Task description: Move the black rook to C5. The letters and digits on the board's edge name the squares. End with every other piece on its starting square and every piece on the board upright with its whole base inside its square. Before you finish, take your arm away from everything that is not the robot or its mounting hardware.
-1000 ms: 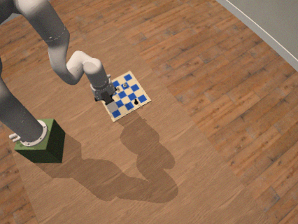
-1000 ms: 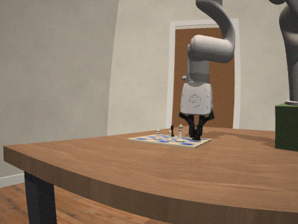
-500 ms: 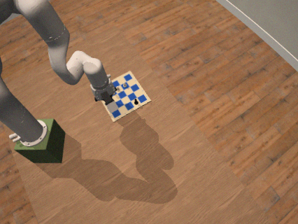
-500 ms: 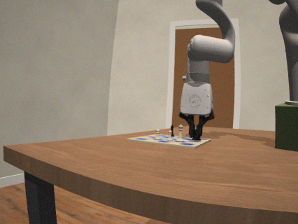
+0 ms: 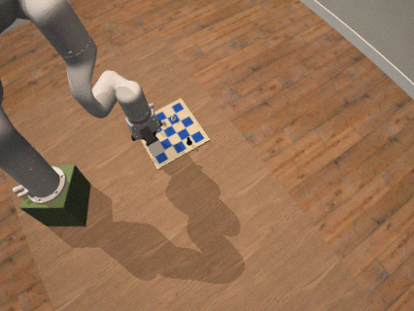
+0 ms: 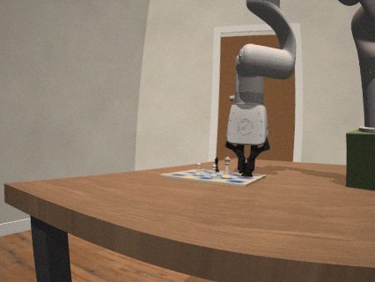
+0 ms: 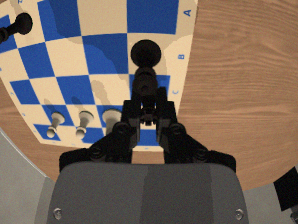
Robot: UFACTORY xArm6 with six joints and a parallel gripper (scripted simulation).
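The dark two-finger gripper [image 7: 148, 117] is clamped on the small black rook [image 7: 145, 63], low on the blue-and-cream checkered chessboard [image 5: 203, 141] near the worktop's middle; lift it straight up, missing the white pieces [image 6: 226, 167].

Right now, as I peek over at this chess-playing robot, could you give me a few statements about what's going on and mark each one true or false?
1. The gripper is shut on a black piece. True.
2. The chessboard has red and white squares. False: they are blue and cream.
3. Another black piece stands alone, away from the gripper. True.
4. The arm is mounted on a yellow block. False: its pedestal is green.
5. Several pale pieces stand on the board. True.
6. The gripper hangs high above the board, well clear of it. False: in the exterior view its fingers reach down to board level.
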